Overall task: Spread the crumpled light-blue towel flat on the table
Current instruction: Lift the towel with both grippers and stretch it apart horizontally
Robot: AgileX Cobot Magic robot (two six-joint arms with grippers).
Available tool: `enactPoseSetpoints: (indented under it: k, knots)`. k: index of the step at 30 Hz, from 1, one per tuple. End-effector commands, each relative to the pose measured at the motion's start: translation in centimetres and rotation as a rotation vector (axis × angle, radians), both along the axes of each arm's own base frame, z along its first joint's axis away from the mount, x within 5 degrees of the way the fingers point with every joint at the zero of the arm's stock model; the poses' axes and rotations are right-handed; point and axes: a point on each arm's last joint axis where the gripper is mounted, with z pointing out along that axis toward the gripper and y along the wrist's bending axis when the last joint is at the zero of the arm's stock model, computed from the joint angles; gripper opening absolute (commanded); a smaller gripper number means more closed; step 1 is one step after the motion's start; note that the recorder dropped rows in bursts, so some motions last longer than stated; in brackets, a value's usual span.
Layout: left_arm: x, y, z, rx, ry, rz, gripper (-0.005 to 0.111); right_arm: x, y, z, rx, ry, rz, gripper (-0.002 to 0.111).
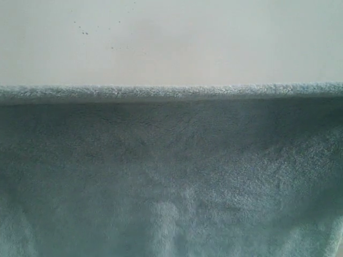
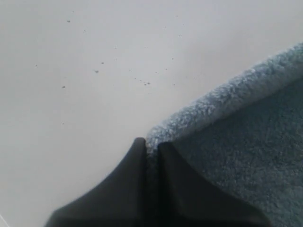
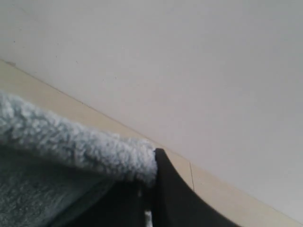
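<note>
The light-blue fluffy towel point(image 1: 171, 176) hangs stretched across the exterior view, with its hemmed top edge point(image 1: 171, 92) running level from side to side. It hides nearly everything below that edge, and both grippers are out of the picture. In the left wrist view my left gripper point(image 2: 150, 147) is shut on the towel's point(image 2: 246, 132) hemmed corner, with a strip of cloth pinched between the dark fingers point(image 2: 128, 179). In the right wrist view my right gripper point(image 3: 152, 172) is shut on the towel's point(image 3: 71, 142) thick edge, pressed against a dark finger point(image 3: 170, 194). The pale table point(image 1: 171, 43) shows beyond the towel.
Small dark specks point(image 1: 84, 32) dot the pale surface, and the specks point(image 2: 144, 82) show in the left wrist view too. The right wrist view has a beige table strip point(image 3: 94, 118) meeting a white-grey wall point(image 3: 189, 61).
</note>
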Motion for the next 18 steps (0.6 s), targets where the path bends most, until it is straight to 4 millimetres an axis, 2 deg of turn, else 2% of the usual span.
enactPoseSetpoints:
  k: [1, 7, 11, 14, 16, 17, 18]
  knots:
    - [-0.1, -0.2, -0.1, -0.002, 0.000, -0.039, 0.004, -0.2, -0.5, 0.2, 0.010, 0.005, -0.039, 0.000]
    - [-0.1, -0.2, -0.1, -0.004, 0.002, -0.029, 0.004, -0.6, -0.3, -0.8, 0.043, 0.139, -0.024, 0.000]
    - [0.2, -0.6, -0.6, 0.027, 0.022, -0.026, 0.004, 0.1, 0.9, -0.8, 0.020, 0.108, 0.076, 0.000]
    - [1.2, -1.8, -2.9, 0.199, 0.046, -0.022, 0.004, 2.1, 3.0, -1.8, -0.114, 0.068, 0.178, 0.000]
    - [2.1, -3.1, -5.2, 0.355, 0.076, -0.040, 0.004, 4.3, 4.5, -3.3, -0.252, 0.053, 0.197, 0.000]
    - [2.9, -4.2, -6.8, 0.543, 0.047, -0.040, 0.004, 6.4, 5.3, -4.5, -0.365, 0.040, 0.142, 0.000]
    - [3.4, -4.6, -6.9, 0.604, 0.023, -0.027, 0.004, 7.5, 5.5, -4.5, -0.410, 0.047, 0.075, 0.000]
